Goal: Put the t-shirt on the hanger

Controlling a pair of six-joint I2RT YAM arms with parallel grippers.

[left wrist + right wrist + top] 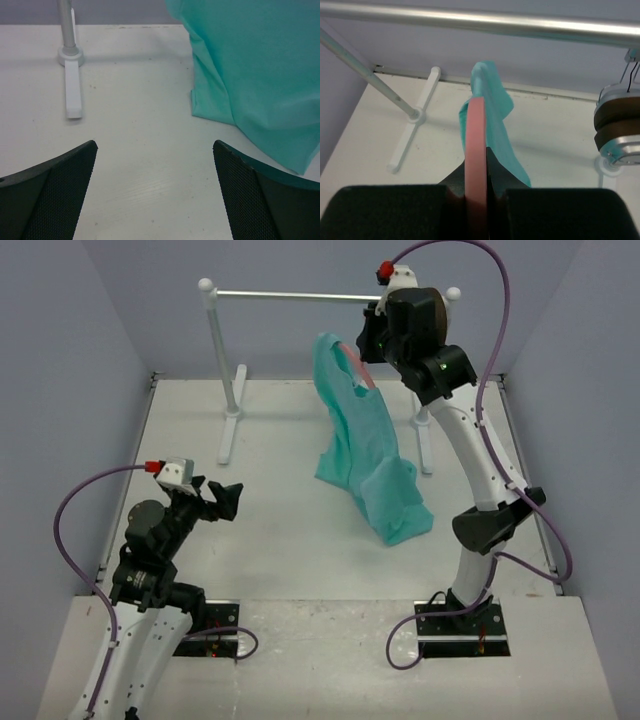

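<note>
The teal-green t-shirt (365, 440) hangs from the pale-pink hanger (355, 365), held high near the rail, and its lower end rests bunched on the table. My right gripper (378, 335) is shut on the hanger. In the right wrist view the pink hanger (476, 135) stands edge-on between the jaws of the right gripper (476, 162), with the shirt (495, 115) draped over its far end. My left gripper (228, 502) is open and empty, well above the table at the left. In the left wrist view its fingers (155, 147) stand wide apart, with the shirt (255, 70) ahead to the right.
A white stand with a silver rail (300, 295) crosses the back of the table; the rail also shows in the right wrist view (495, 22). Its left foot (73, 90) lies ahead of my left gripper. Brown-and-silver headphones (617, 130) hang at the rail's right end.
</note>
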